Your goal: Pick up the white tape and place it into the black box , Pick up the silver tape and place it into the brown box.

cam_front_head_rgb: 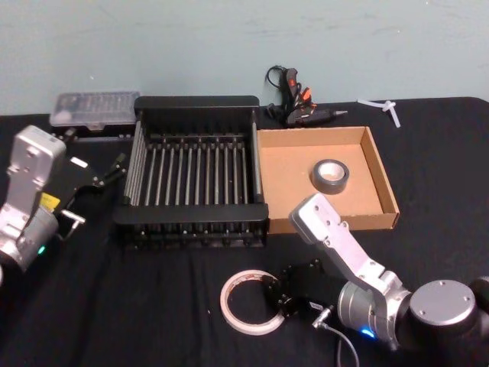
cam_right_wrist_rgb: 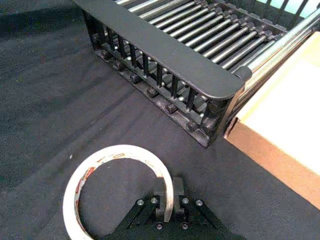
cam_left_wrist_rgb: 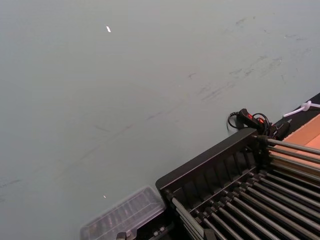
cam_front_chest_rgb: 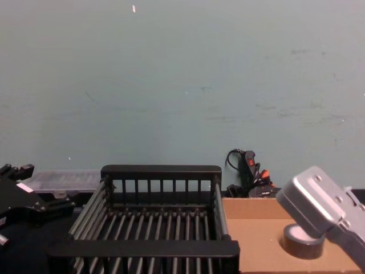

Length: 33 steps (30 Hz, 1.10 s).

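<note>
— Where is your right gripper?

— My right gripper [cam_right_wrist_rgb: 168, 197] is low on the black cloth [cam_front_head_rgb: 153, 306], on the near side of the black box [cam_front_head_rgb: 195, 103], close to its near corner. My two fingers [cam_right_wrist_rgb: 159, 192] are pinched on the band of the white tape [cam_right_wrist_rgb: 82, 172], one inside the ring and one outside, at the ring's edge nearest my wrist.

— Is the tape off the table?

— From the wrist camera it looks flat on the cloth, though I can't be sure the gripped edge isn't slightly raised. The red print on its inner core faces up toward me.

— And the silver tape?

— The silver tape [cam_front_head_rgb: 330, 175] lies flat in the brown box [cam_front_head_rgb: 386, 183], which sits touching the right side of the black box. The roll is well to the right of the black box, clear of the tray walls.

— Your left gripper?

— My left gripper [cam_front_head_rgb: 107, 176] hovers just left of the black box, beside its left wall. Its fingers are parted. Behind the black box, a clear plastic case [cam_front_head_rgb: 93, 109] sits by its far-left corner and a glue gun [cam_front_head_rgb: 299, 107] by its far-right corner.
</note>
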### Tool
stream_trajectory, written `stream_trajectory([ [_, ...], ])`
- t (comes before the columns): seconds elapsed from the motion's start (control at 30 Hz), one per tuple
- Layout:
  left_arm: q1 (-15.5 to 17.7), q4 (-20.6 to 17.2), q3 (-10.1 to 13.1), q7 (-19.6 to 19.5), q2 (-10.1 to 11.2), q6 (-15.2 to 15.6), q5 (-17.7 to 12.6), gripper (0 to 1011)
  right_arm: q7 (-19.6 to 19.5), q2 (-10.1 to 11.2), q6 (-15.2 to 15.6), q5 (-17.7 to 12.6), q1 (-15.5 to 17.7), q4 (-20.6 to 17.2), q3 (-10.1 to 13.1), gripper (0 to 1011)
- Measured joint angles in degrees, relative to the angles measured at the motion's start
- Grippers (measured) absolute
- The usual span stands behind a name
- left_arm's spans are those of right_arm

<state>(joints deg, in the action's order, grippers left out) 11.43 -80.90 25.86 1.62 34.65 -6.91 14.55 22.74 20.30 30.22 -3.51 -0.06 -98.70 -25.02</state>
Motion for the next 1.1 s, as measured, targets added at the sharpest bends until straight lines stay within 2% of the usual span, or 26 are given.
stream_trajectory([
  [0.63, 0.0, 0.0, 0.0, 0.0, 0.0, 0.0, 0.0, 1001, 0.6, 0.3, -0.5, -1.1, 0.1, -0.7, 0.3, 101],
  [1.1, 0.0, 0.0, 0.0, 0.0, 0.0, 0.0, 0.0, 1001, 1.6, 2.0, -1.6, -2.9, 0.0, -3.7, 0.4, 101],
])
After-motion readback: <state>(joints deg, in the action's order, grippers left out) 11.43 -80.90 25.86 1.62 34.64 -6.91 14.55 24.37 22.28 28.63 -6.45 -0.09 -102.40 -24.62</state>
